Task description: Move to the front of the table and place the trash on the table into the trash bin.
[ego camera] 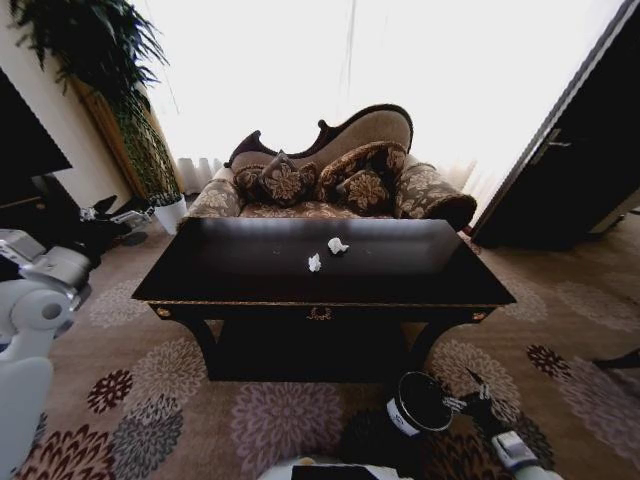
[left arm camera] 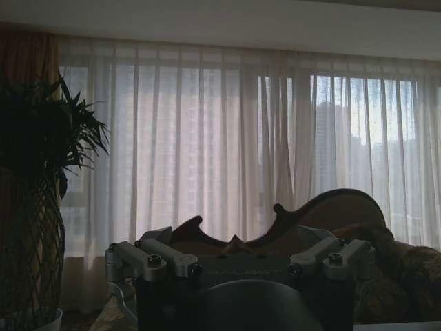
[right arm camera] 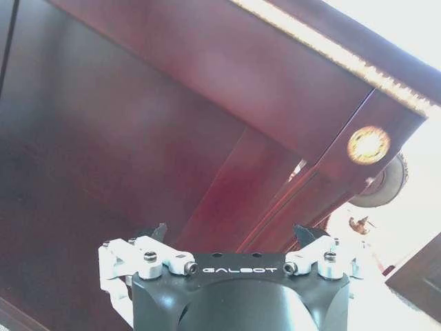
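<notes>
The dark glossy table [ego camera: 250, 275] stands straight ahead, a small gold ornament at its front centre. Two white paper balls of trash [ego camera: 338, 245] [ego camera: 315, 263] lie near the middle of its top. On the carpet at the front right stands the dark trash bin [ego camera: 425, 400] with a white label. My right gripper [ego camera: 468, 402] hangs low just right of the bin. In the right wrist view it [right arm camera: 231, 234] is open and empty, facing the table's front rail [right arm camera: 289, 76]. My left arm [ego camera: 40, 300] is raised at the far left, its gripper [left arm camera: 238, 238] open and facing the curtains.
A patterned sofa [ego camera: 330, 180] with cushions stands right behind the table. A tall plant [ego camera: 110, 60] and a white pot [ego camera: 170, 212] are at the back left. Dark doors [ego camera: 580, 150] stand at the right. Flowered carpet [ego camera: 150, 400] lies open in front.
</notes>
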{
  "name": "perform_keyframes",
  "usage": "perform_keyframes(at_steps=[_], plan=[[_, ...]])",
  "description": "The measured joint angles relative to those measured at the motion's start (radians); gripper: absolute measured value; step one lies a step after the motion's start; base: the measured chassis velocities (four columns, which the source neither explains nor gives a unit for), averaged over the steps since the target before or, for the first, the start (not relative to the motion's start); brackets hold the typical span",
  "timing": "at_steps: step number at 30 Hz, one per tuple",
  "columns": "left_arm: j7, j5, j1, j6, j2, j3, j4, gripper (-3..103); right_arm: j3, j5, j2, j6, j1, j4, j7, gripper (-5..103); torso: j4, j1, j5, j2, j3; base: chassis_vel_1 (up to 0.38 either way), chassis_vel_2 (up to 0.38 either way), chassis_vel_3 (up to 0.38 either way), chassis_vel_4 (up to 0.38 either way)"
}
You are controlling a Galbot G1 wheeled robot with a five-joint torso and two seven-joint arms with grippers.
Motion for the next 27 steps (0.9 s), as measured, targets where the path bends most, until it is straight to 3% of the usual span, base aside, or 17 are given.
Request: perform_keyframes(at_steps=[14,27], plan=[[0.001,0.004,-0.03,-0.002,-0.004,0.021,0.027,100,0.187,0.015,-0.072,0.057,-0.243,0.238,0.011,100,-0.0001,0.0,0.0,0.0,0.0,0.0,0.0,0.0,0.0],[0.002,0.017,-0.04,-0.005,-0.02,0.036,0.043,100,0.277,0.206,-0.052,0.059,-0.296,0.486,0.021,100,0.0001,0.0,-0.0001,0.0,0.0,0.0,0.0,0.0,0.0]])
